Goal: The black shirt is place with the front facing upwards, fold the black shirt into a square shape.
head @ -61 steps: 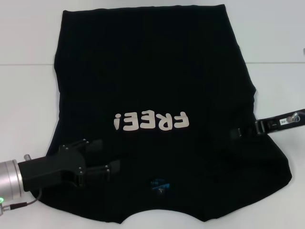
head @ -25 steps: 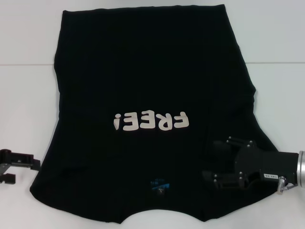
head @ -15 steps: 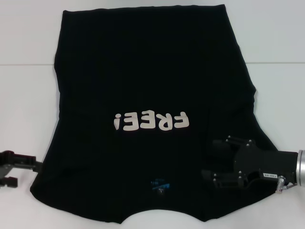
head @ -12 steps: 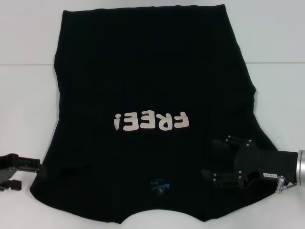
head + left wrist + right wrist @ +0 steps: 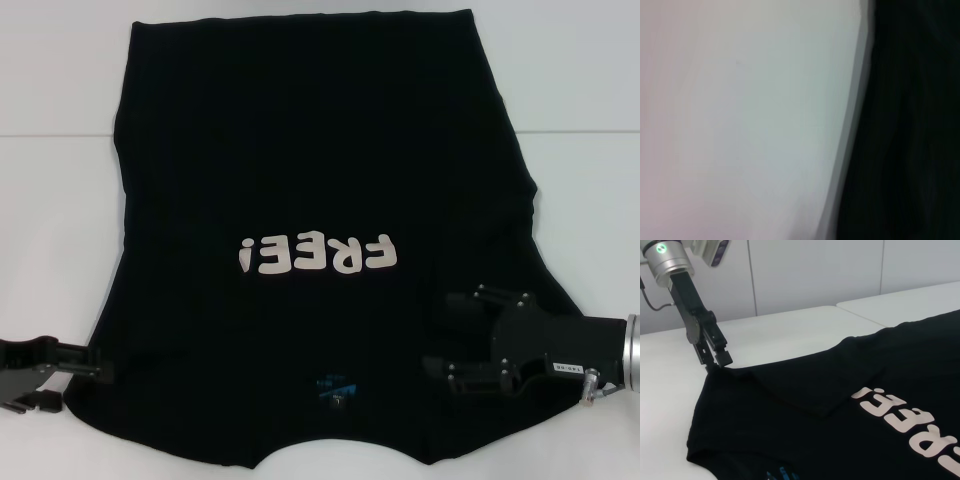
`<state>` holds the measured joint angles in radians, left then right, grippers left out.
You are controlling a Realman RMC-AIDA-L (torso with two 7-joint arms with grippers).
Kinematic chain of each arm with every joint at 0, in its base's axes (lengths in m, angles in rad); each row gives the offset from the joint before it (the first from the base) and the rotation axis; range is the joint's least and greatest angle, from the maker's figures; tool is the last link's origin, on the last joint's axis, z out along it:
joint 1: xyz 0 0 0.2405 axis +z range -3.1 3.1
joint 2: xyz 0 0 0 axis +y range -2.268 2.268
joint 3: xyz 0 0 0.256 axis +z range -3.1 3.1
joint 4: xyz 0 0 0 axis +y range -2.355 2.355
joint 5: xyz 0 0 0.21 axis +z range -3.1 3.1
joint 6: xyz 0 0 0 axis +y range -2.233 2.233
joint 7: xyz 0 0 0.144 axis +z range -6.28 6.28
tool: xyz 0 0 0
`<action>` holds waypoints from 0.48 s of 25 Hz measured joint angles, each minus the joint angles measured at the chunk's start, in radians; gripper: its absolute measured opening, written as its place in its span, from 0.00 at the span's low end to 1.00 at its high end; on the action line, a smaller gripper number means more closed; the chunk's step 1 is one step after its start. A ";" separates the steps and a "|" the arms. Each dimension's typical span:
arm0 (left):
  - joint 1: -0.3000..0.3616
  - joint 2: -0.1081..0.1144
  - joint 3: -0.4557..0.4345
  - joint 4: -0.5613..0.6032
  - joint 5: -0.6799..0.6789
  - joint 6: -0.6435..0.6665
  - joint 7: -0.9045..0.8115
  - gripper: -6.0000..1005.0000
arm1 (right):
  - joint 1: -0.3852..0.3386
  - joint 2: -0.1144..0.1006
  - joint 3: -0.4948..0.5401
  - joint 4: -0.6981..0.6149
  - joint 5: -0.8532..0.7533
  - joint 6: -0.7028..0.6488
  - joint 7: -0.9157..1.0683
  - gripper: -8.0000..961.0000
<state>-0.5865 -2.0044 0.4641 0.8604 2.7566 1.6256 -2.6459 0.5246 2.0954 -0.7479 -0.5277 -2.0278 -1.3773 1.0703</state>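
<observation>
Right gripper (image 5: 437, 333) jaws spread, holding nothing, over black shirt (image 5: 320, 140) near "FREE!" lettering (image 5: 318, 255), left gripper (image 5: 720, 358) open at the sleeve edge, shirt lying flat.

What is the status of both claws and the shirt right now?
Left claw at the sleeve edge of the large black cloth T-shirt with off-white lettering. Right claw open over the shirt's right side. Shirt flat, sleeve folded in. Nothing in the way.

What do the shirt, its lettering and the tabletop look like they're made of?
The black shirt looks like soft matte knit cloth: it lies limp with gentle ripples and a folded-in sleeve. The FREE! lettering seems a flat off-white print, probably vinyl or ink. The table appears smooth, hard white laminate, faintly glossy.
</observation>
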 joint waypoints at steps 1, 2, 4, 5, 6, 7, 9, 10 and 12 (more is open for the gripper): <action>0.000 0.000 0.000 -0.002 0.000 -0.003 0.000 0.90 | 0.000 0.000 -0.001 0.000 0.000 0.000 0.000 0.97; 0.000 0.000 0.000 -0.004 0.000 -0.006 0.000 0.90 | 0.000 0.000 -0.002 0.000 0.000 -0.001 0.000 0.97; 0.000 0.001 -0.001 -0.013 -0.004 -0.013 0.000 0.90 | 0.000 0.000 -0.003 0.000 0.000 -0.001 0.000 0.97; 0.000 0.001 -0.002 -0.019 -0.007 -0.016 0.000 0.90 | 0.000 0.000 -0.003 0.000 0.000 -0.001 0.001 0.97; -0.001 0.001 -0.004 -0.024 -0.011 -0.019 0.001 0.90 | 0.000 0.000 -0.004 0.000 0.000 -0.001 0.000 0.97; -0.002 0.001 -0.004 -0.028 -0.015 -0.020 0.002 0.90 | 0.000 0.000 -0.004 0.000 0.000 -0.001 0.001 0.96; -0.004 -0.001 -0.004 -0.032 -0.024 -0.023 0.003 0.90 | 0.000 0.000 -0.004 0.000 0.000 -0.004 0.000 0.96; -0.005 -0.002 -0.004 -0.034 -0.027 -0.023 0.003 0.90 | 0.000 0.000 -0.004 0.000 0.000 -0.007 0.000 0.96; -0.008 -0.003 -0.003 -0.038 -0.028 -0.025 0.003 0.90 | 0.000 0.000 0.000 -0.001 0.000 -0.017 0.000 0.96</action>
<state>-0.5942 -2.0072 0.4615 0.8222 2.7282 1.6005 -2.6430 0.5245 2.0953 -0.7483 -0.5288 -2.0280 -1.3948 1.0708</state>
